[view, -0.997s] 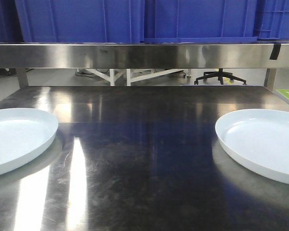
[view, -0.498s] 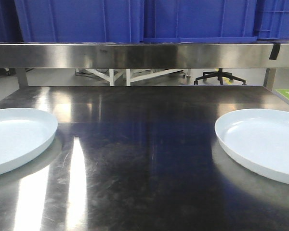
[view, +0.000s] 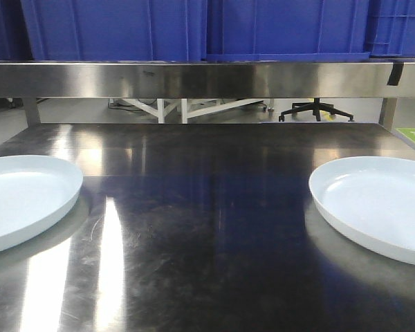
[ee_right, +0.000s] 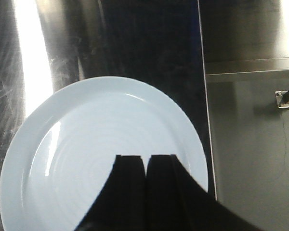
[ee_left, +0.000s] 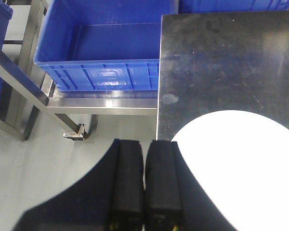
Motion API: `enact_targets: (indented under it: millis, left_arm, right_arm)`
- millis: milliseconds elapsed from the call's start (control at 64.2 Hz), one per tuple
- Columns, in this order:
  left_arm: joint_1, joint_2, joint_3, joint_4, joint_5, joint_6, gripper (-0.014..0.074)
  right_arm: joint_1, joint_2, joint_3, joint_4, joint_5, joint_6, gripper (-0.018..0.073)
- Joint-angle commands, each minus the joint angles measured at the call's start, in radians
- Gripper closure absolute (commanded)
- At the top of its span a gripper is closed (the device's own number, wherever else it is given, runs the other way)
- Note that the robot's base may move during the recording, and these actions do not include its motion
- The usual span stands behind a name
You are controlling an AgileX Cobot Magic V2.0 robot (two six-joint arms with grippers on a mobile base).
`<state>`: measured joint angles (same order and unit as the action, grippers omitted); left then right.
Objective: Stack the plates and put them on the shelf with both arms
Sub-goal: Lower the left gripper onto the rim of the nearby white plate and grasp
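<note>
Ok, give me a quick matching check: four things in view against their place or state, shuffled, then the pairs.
1 left plate
2 right plate
3 blue crates
4 right tool

a on the shelf above the table
b black, shut
c table's right side
d table's left side

Pairs: 1-d, 2-c, 3-a, 4-b

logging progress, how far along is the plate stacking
Nothing looks done: the left plate and right plate lie apart at opposite ends of the table. Nothing in hand: the left claw and right claw hang shut and empty, one by each plate. Left: stacking, then shelving.
</note>
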<state>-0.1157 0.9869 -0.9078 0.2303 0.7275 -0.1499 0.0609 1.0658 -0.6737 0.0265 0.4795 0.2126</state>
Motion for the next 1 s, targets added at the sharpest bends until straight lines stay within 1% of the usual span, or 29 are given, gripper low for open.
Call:
enact_targets:
  millis: [0, 171, 218, 249, 312, 343, 358, 389, 436, 483, 545, 592, 670, 717, 794, 888, 981]
  left_arm:
    - [-0.006, -0.011, -0.039, 0.002, -0.057, -0.003, 0.0510]
    - [-0.006, -0.011, -0.039, 0.002, -0.054, -0.003, 0.0510]
    - [-0.006, -0.011, -0.039, -0.012, -0.052, -0.003, 0.0509]
    - [-0.006, -0.011, -0.039, -0.024, -0.049, -0.001, 0.0500]
    - [-0.006, -0.008, -0.039, -0.063, -0.047, 0.048, 0.0449]
    - [-0.006, -0.001, -0.039, -0.075, -0.044, 0.070, 0.0413]
    - [-0.006, 0.002, -0.039, -0.081, -0.044, 0.076, 0.0381]
    - [-0.006, 0.010, -0.039, -0.084, -0.044, 0.077, 0.0332]
    - [-0.006, 0.026, -0.039, -0.084, -0.044, 0.077, 0.0221]
    - [-0.006, 0.043, -0.039, -0.084, -0.044, 0.077, 0.0140]
    - [-0.006, 0.075, -0.039, -0.084, -0.042, 0.072, 0.0051]
    - [-0.006, 0.098, -0.039, -0.073, -0.039, 0.056, 0.0028]
    - [-0.006, 0.147, -0.039, -0.030, -0.039, 0.003, 0.0027]
    - [-0.004, 0.174, -0.039, 0.011, -0.039, -0.035, 0.0027]
    - [0.014, 0.215, -0.039, 0.064, -0.039, -0.095, 0.0027]
    - [0.042, 0.262, -0.039, 0.067, -0.055, -0.101, 0.0027]
    - [0.050, 0.311, -0.039, 0.059, -0.074, -0.101, 0.0027]
  right_arm:
    - [-0.003, 0.002, -0.040, 0.000, -0.098, -0.011, 0.0511]
    - [-0.003, 0.006, -0.040, 0.000, -0.103, -0.011, 0.0510]
    - [-0.003, 0.006, -0.040, 0.000, -0.100, -0.011, 0.0491]
    - [-0.003, 0.006, -0.040, 0.000, -0.098, -0.011, 0.0464]
    - [-0.003, 0.006, -0.040, -0.001, -0.086, -0.011, 0.0355]
    - [-0.003, 0.006, -0.040, -0.001, -0.079, -0.011, 0.0272]
    - [-0.003, 0.006, -0.040, -0.001, -0.077, -0.011, 0.0220]
    - [-0.003, 0.006, -0.040, -0.001, -0.076, -0.011, 0.0154]
    - [-0.003, 0.008, -0.040, -0.001, -0.078, -0.011, 0.0066]
    - [-0.003, 0.010, -0.040, -0.001, -0.080, -0.011, 0.0029]
    - [-0.003, 0.010, -0.040, -0.001, -0.081, -0.011, 0.0032]
    - [-0.003, 0.010, -0.040, -0.001, -0.081, -0.011, 0.0039]
    - [-0.003, 0.010, -0.040, -0.001, -0.081, -0.011, 0.0043]
    - [-0.003, 0.010, -0.040, -0.001, -0.082, -0.011, 0.0043]
    - [-0.003, 0.010, -0.040, -0.001, -0.084, -0.011, 0.0043]
    - [-0.003, 0.010, -0.040, -0.001, -0.090, -0.011, 0.0043]
    - [-0.003, 0.010, -0.040, -0.001, -0.096, -0.011, 0.0043]
